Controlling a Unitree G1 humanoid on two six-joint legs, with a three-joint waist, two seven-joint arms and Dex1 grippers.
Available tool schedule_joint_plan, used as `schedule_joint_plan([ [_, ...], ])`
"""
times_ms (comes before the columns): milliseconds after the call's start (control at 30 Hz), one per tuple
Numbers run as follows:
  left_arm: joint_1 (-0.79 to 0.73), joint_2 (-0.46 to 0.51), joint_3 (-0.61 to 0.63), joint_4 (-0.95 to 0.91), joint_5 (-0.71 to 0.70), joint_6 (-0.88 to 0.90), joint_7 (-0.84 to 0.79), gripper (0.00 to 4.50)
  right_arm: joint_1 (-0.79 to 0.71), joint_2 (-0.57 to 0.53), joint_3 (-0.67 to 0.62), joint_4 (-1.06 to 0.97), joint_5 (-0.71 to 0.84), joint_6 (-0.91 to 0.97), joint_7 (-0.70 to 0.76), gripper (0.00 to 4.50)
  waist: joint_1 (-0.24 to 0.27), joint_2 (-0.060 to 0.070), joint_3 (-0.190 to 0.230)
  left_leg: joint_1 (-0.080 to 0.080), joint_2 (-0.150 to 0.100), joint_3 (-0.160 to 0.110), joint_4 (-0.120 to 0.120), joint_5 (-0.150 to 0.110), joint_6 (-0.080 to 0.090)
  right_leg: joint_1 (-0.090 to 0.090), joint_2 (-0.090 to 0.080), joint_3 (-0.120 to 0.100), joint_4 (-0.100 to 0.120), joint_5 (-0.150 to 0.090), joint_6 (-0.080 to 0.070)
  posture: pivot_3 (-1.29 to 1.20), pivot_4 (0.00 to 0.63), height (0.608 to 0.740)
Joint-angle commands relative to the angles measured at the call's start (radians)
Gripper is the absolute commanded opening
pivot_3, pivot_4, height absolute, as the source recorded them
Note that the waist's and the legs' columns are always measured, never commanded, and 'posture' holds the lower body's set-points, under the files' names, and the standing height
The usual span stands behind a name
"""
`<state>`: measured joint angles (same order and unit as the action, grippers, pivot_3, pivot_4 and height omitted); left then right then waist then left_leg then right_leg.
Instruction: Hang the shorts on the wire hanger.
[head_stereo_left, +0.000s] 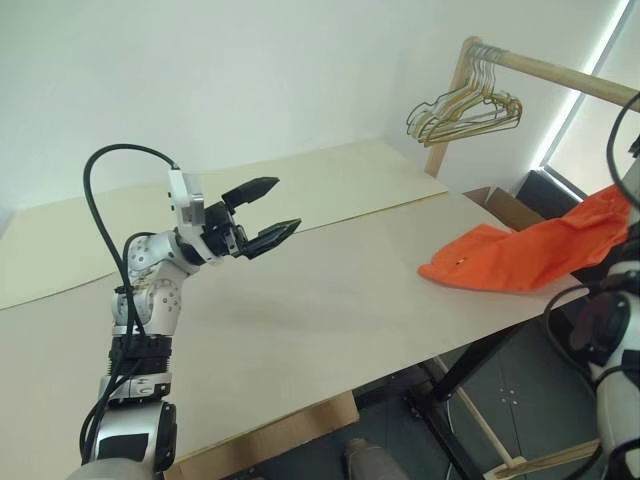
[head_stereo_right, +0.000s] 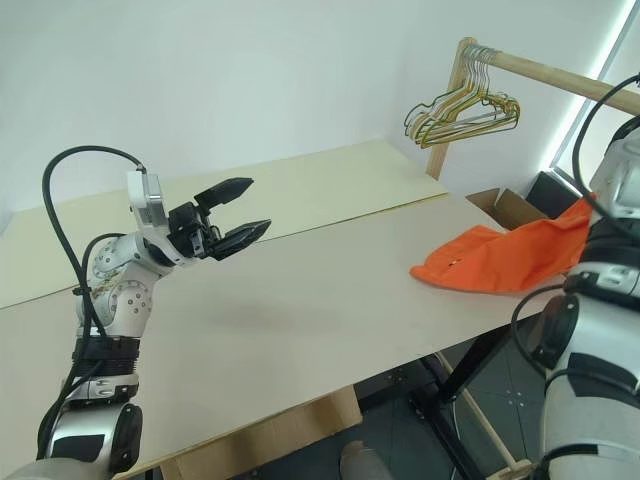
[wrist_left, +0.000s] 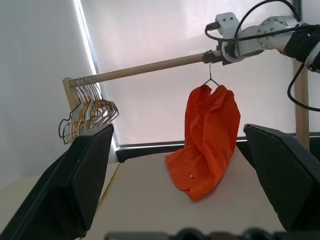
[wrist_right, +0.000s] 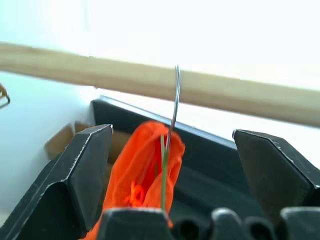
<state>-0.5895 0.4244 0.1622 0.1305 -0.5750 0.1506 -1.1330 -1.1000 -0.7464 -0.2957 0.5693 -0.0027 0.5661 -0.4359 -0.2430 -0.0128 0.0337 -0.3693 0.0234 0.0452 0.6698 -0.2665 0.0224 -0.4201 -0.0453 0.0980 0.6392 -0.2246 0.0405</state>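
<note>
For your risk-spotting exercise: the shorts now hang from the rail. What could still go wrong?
1. The right tool, open, is close to the wire hanger; pulling away could knock its hook off the wooden rail.
2. The shorts hang bunched, their lower end resting on the table, so they may slide off.

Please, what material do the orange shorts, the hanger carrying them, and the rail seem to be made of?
The shorts: soft matte cloth, judging by the folds and limp drape. The wire hanger: thin metal wire, probably, dark and slightly shiny. The rail: pale wood, apparently unpainted, a round pole.
</note>
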Motion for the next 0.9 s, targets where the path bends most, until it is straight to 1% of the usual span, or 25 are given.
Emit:
schedule_joint_plan([
  [33, 0.006, 0.037, 0.014, -0.033, 0.003, -0.006, 0.002, 4.50, 0.048, -0.001, 0.101, -0.152, -0.078, -0.123, 0.079, 4.47, 0.003, 0.000, 0.000, 0.000, 0.000, 0.000, 0.000, 0.000, 0.000, 0.000, 0.000, 0.000, 0.000, 0.001, 0.000, -0.14, 0.000, 0.740],
  [133, 0.036, 0.090, 0.042, -0.038, 0.014, -0.007, 0.009, 4.50, 0.115, 0.020, 0.204, -0.248, -0.113, -0.182, 0.198, 4.47, -0.002, 0.000, 0.000, 0.001, 0.000, 0.000, 0.000, 0.000, 0.000, 0.000, 0.000, 0.001, 0.000, 0.001, -0.001, -0.12, 0.000, 0.740],
  [167, 0.048, 0.107, 0.052, -0.040, 0.012, -0.009, 0.008, 4.50, 0.136, 0.029, 0.218, -0.280, -0.100, -0.196, 0.251, 4.47, -0.003, 0.000, 0.000, 0.002, 0.000, 0.000, 0.000, 0.000, 0.000, 0.000, 0.001, 0.001, 0.001, 0.001, 0.000, -0.12, 0.000, 0.740],
  [233, 0.062, 0.128, 0.062, -0.046, 0.003, -0.002, 0.009, 4.50, 0.163, 0.044, 0.225, -0.316, -0.090, -0.217, 0.311, 4.47, -0.002, 0.000, 0.000, 0.002, 0.001, 0.000, 0.000, 0.000, 0.000, 0.001, 0.001, 0.000, 0.001, 0.001, 0.000, -0.12, 0.000, 0.740],
  [367, 0.107, 0.204, 0.087, -0.072, 0.003, 0.078, 0.043, 4.50, 0.255, 0.048, 0.347, -0.407, -0.085, -0.273, 0.577, 4.47, 0.013, 0.000, 0.000, 0.003, 0.001, -0.002, 0.001, 0.000, 0.000, 0.000, 0.001, -0.002, 0.000, 0.002, -0.001, -0.08, 0.000, 0.740],
  [400, 0.126, 0.221, 0.085, -0.087, 0.013, 0.086, 0.047, 4.50, 0.283, 0.038, 0.382, -0.418, -0.132, -0.309, 0.587, 4.47, 0.017, 0.000, 0.000, 0.002, 0.001, -0.002, 0.001, 0.000, 0.000, -0.001, 0.001, -0.002, -0.001, 0.002, -0.001, -0.04, 0.000, 0.740],
  [433, 0.143, 0.230, 0.084, -0.102, 0.022, 0.089, 0.055, 4.50, 0.307, 0.037, 0.392, -0.426, -0.147, -0.341, 0.600, 4.47, 0.026, 0.000, -0.001, 0.002, 0.001, -0.003, 0.001, 0.000, 0.000, -0.001, 0.000, -0.003, -0.001, 0.002, -0.002, -0.03, 0.000, 0.740],
  [467, 0.165, 0.235, 0.087, -0.121, 0.029, 0.090, 0.074, 4.50, 0.334, 0.060, 0.377, -0.441, -0.089, -0.348, 0.661, 4.47, 0.038, 0.000, -0.001, 0.002, 0.001, -0.003, 0.001, 0.000, 0.001, -0.001, 0.000, -0.003, -0.002, 0.002, -0.002, -0.01, 0.000, 0.740],
  [567, 0.237, 0.238, 0.109, -0.188, 0.022, 0.114, 0.128, 4.50, 0.381, 0.097, 0.398, -0.428, -0.052, -0.381, 0.765, 4.47, 0.067, -0.001, -0.001, 0.001, 0.002, -0.003, 0.001, -0.001, 0.001, -0.001, 0.000, -0.003, -0.006, 0.004, -0.002, 0.04, 0.000, 0.740],
  [733, 0.348, 0.244, 0.117, -0.282, 0.039, 0.124, 0.188, 4.50, 0.376, 0.125, 0.443, -0.353, -0.111, -0.441, 0.822, 4.47, 0.133, -0.002, 0.000, 0.001, 0.003, -0.002, 0.001, -0.001, 0.001, -0.002, 0.000, -0.004, -0.008, 0.007, -0.002, 0.10, 0.000, 0.740],
  [900, 0.396, 0.248, 0.125, -0.332, 0.051, 0.141, 0.247, 4.50, 0.365, 0.142, 0.477, -0.302, -0.122, -0.499, 0.921, 4.47, 0.201, -0.002, 0.000, 0.001, 0.003, 0.000, 0.001, -0.001, 0.001, -0.002, 0.001, -0.005, -0.008, 0.008, -0.004, 0.14, 0.000, 0.740],
])
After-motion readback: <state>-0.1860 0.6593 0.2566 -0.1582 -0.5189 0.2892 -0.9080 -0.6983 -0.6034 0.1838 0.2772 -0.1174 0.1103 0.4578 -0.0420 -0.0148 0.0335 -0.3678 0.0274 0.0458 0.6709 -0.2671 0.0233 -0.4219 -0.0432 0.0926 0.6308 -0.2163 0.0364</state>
